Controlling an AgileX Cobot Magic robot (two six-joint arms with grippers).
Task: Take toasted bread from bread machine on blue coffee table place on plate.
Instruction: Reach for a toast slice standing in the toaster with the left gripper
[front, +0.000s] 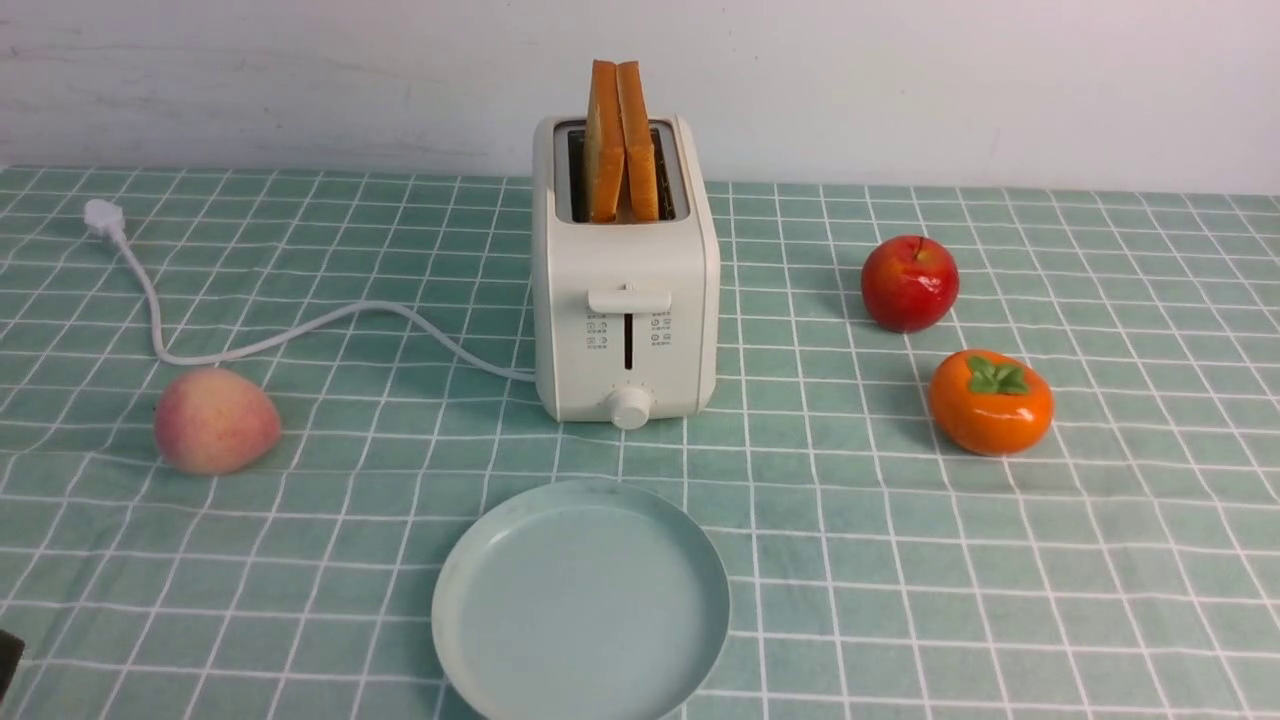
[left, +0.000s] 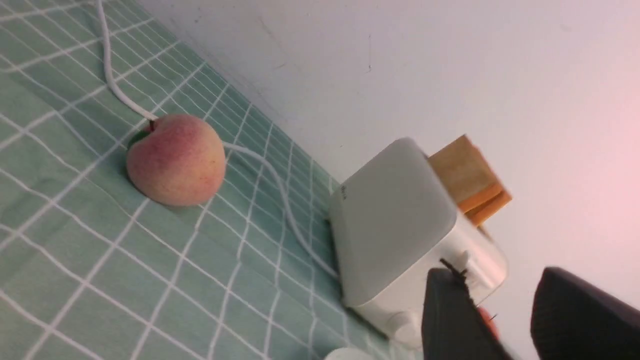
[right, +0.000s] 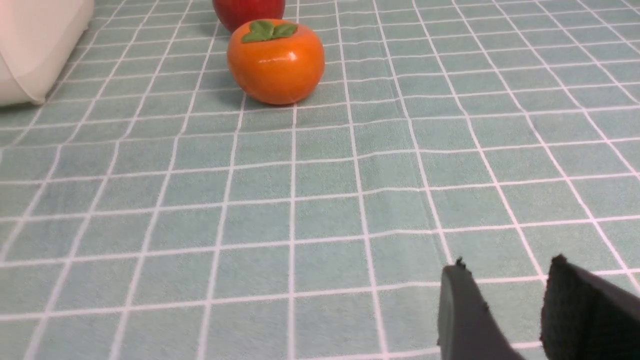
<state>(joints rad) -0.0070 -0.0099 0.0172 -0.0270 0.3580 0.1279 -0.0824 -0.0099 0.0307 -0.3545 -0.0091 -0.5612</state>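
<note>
In the front view, you see your left gripper (front: 8, 660) only as a small dark piece at the near left edge of the table (front: 860, 640); from this view alone you cannot tell how its fingers stand. The plate (front: 582, 610) lies to the right of this gripper. Beyond the plate is the toaster (front: 625, 300), and the two slices of toast (front: 620, 150) stand upright in it, their upper parts out of the top. The peach (front: 217, 421) is farther away than your left gripper, and the white cord (front: 290, 338) passes behind the peach to the toaster. To the right of the toaster you find the apple (front: 909, 284), and nearer to you the persimmon (front: 990, 402).

In the left wrist view, the two fingers of your left gripper (left: 505, 310) are apart, with a gap between them and nothing held. The toaster with the toast is ahead, beyond the fingertips, and it is not touched. The peach is well apart from the fingers.

In the right wrist view, the fingers of your right gripper (right: 510, 300) are also apart and empty, over the cloth. The persimmon is well apart from them, and the apple is behind it. Of the toaster, you see one side only.
</note>
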